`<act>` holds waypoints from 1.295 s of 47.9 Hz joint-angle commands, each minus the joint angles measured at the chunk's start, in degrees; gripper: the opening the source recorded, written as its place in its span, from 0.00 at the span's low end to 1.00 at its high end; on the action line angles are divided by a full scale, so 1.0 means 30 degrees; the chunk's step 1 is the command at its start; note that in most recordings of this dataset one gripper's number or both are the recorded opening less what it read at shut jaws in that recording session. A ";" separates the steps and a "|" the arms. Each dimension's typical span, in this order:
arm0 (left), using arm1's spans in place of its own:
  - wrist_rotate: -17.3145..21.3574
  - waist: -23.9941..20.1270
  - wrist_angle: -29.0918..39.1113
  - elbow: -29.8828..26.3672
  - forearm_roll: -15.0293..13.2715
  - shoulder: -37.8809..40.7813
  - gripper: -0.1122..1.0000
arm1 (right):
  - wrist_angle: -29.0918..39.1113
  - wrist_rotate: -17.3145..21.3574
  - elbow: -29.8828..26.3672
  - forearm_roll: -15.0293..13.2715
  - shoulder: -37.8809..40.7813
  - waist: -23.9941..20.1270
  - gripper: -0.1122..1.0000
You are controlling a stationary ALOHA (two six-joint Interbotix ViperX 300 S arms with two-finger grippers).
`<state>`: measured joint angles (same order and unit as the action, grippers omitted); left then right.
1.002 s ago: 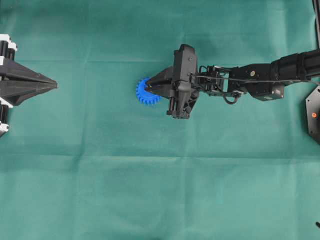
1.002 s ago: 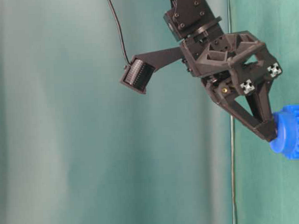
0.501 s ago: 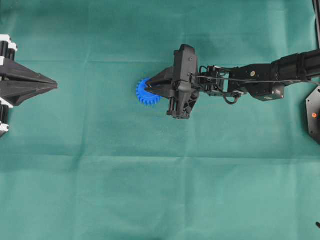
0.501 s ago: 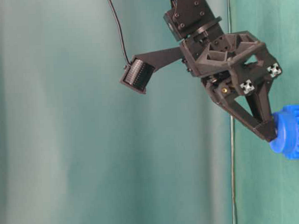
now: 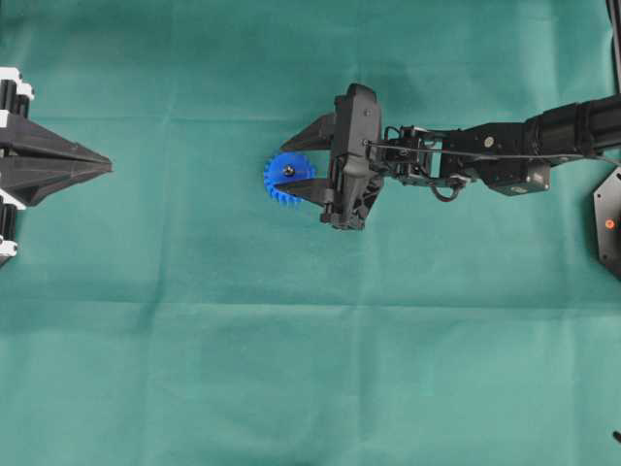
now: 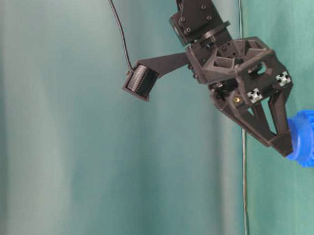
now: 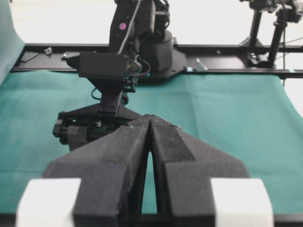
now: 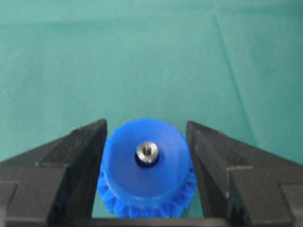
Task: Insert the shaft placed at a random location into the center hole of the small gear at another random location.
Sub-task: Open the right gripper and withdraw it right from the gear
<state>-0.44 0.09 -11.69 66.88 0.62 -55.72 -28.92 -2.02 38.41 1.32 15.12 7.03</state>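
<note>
We see the small gear (image 5: 287,179) lying flat on the green cloth (image 5: 291,369) that covers the desk, a bit left of centre in the overhead view & in the upper half. Its teeth ring the base, w/ a round raised hub on top. The shaft (image 8: 147,153) stands in the center hole (image 8: 140,162) of that hub: in the right wrist view we look down on its shiny silver end, w/ a thin dark ring of the bore around it. From overhead it reads as a small bright dot mid-gear.

The right pincer (image 5: 291,165) reaches in from the right side of the overhead view & sits over the gear w/ its jaws spread apart. One finger (image 8: 78,151) stands on each side of the hub; in the right wrist view both are clear of the shaft, w/ green cloth visible in the narrow gaps beside the gear teeth. It grips nothing. In the table-level view the near fingertip (image 6: 283,144) sits right at the hub's edge; we can't tell if it touches.

The left pincer (image 5: 105,167) rests at the far left edge, well apart from the gear. Its two fingers are pressed together to a point, closed w/ nothing between them; the left wrist view shows only a thin slit between the pads (image 7: 165,142).
</note>
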 commanded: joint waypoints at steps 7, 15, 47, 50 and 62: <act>-0.0029 0.0029 -0.0059 -0.0293 0.0059 0.0146 0.10 | 0.0527 0.0088 -0.0322 0.0059 -0.2021 -0.0029 0.70; -0.0029 0.0029 -0.0059 -0.0293 0.0059 0.0146 0.10 | 0.0879 0.0088 -0.0146 0.0088 -0.3105 -0.0029 0.70; 0.0000 0.0029 0.0117 -0.0293 0.0059 0.0146 0.10 | 0.0791 0.0117 0.3398 0.0586 -0.7354 -0.0029 0.70; 0.0000 0.0029 0.0117 -0.0264 0.0059 0.0146 0.10 | 0.0762 0.0117 0.3896 0.0615 -0.8027 -0.0029 0.70; 0.0000 0.0029 0.0117 -0.0293 0.0059 0.0146 0.10 | 0.0645 0.0117 0.5508 0.0615 -0.9844 -0.0029 0.70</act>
<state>-0.44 0.09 -11.07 66.88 0.62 -55.72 -26.28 -2.11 54.58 2.99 -12.30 7.03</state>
